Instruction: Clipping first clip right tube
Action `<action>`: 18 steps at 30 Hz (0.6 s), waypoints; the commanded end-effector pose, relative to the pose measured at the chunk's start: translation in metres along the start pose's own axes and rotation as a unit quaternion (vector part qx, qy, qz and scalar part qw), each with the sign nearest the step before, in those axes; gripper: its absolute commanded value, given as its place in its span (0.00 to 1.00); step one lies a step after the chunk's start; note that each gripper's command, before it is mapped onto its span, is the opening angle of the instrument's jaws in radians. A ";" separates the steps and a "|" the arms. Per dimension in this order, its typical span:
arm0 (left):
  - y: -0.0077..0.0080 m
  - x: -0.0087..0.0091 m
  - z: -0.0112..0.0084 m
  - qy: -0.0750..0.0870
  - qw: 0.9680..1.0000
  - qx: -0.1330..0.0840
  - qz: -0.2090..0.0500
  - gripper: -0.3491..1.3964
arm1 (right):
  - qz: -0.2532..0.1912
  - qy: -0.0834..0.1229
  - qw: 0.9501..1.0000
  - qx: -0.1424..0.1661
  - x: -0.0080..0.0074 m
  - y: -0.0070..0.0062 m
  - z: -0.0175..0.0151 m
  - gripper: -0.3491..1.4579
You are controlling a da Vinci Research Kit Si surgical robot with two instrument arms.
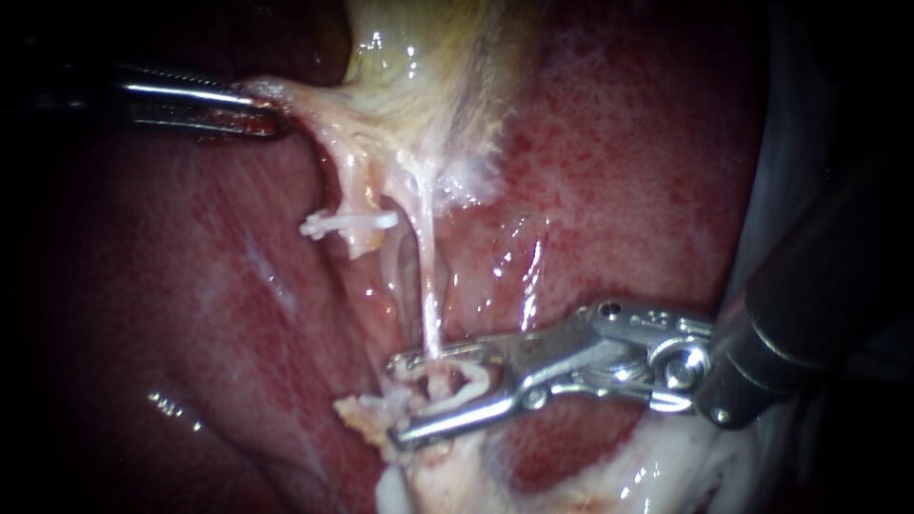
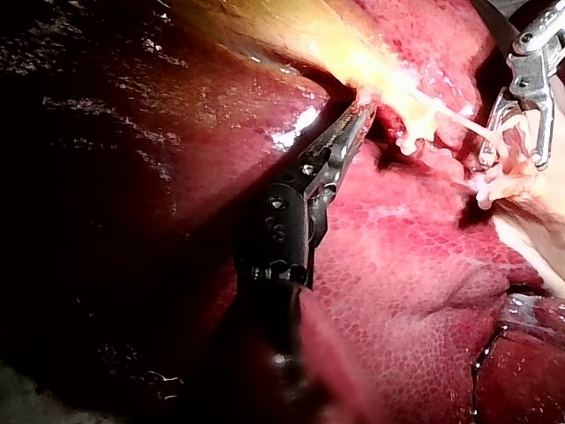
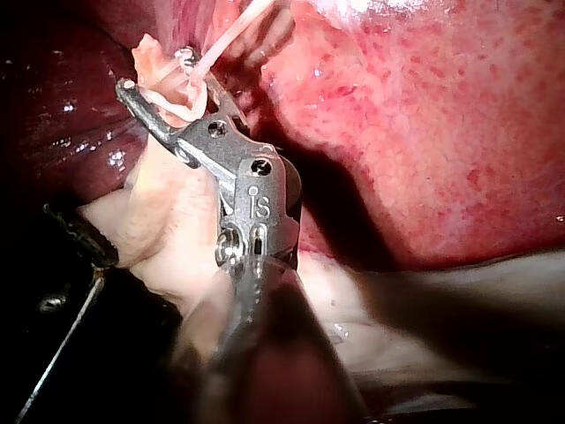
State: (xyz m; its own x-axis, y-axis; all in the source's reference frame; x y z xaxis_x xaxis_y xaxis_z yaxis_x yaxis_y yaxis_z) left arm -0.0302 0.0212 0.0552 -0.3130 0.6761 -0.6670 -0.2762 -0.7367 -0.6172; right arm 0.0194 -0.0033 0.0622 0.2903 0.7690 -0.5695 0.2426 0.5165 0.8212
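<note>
Liver [image 1: 647,162] bed: right tube inside the clip-carrying jaws

Taut and pale, the right tube [image 1: 430,286] drops from the gallbladder [image 1: 428,67] and passes between the right instrument's [image 1: 393,401] jaws. These stand apart, gripping an unclosed white clip [image 1: 476,379] that brackets the tube. Beyond the jaw tips, the left tube [image 1: 357,190] carries a seated clip [image 1: 347,224]. The left instrument's [image 1: 271,112] jaws are clamped on the gallbladder's edge.

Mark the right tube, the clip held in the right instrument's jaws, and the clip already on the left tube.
right tube [image 1: 430,290]: endoscope view, mid-length of the thin pale strand.
held clip [image 1: 484,379]: endoscope view, white bend inside the jaws of the right instrument [image 1: 395,400].
placed clip [image 1: 376,221]: endoscope view, white bar across the left tube [image 1: 350,186].
</note>
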 end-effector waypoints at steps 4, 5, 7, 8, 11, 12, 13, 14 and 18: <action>0.0000 0.0000 0.0000 0.000 1.000 0.000 0.000 0.00 | 0.013 -0.001 1.000 0.000 -0.0002 0.0001 -0.0004 0.34; 0.0000 0.0000 0.0000 0.000 1.000 0.000 0.000 0.00 | 0.013 -0.001 1.000 0.000 -0.0002 0.0001 -0.0005 0.33; 0.0000 0.0000 0.0000 0.000 1.000 0.000 0.000 0.00 | 0.015 -0.001 1.000 0.000 -0.0002 0.0001 -0.0005 0.28; 0.0000 0.0000 0.0000 0.000 1.000 0.000 0.000 0.00 | 0.018 -0.001 1.000 0.000 -0.0002 0.0001 -0.0005 0.26; 0.0000 0.0000 0.0000 0.000 1.000 0.000 0.000 0.00 | 0.030 -0.002 1.000 0.001 -0.0002 0.0001 -0.0006 0.16; 0.0000 0.0000 0.0000 0.000 1.000 0.000 0.000 0.00 | 0.036 -0.002 0.999 0.001 -0.0003 0.0000 -0.0006 0.10; 0.0000 0.0000 0.0000 0.000 1.000 0.000 0.000 0.00 | 0.042 -0.004 0.999 0.003 -0.0003 0.0000 -0.0008 0.00; 0.0000 0.0000 0.0000 0.000 1.000 0.000 0.000 0.00 | 0.048 -0.004 0.999 0.003 -0.0003 -0.0001 -0.0009 0.00; 0.0000 0.0000 0.0001 0.000 1.000 0.000 0.000 0.00 | 0.051 -0.004 0.999 0.004 -0.0003 0.0000 -0.0009 0.00</action>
State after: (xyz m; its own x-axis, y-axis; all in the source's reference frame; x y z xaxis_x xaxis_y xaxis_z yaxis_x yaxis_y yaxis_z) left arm -0.0302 0.0212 0.0552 -0.3130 0.6762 -0.6669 -0.2759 -0.7366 -0.6174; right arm 0.0185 -0.0031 0.0624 0.3199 0.8154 -0.4824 0.2163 0.4329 0.8751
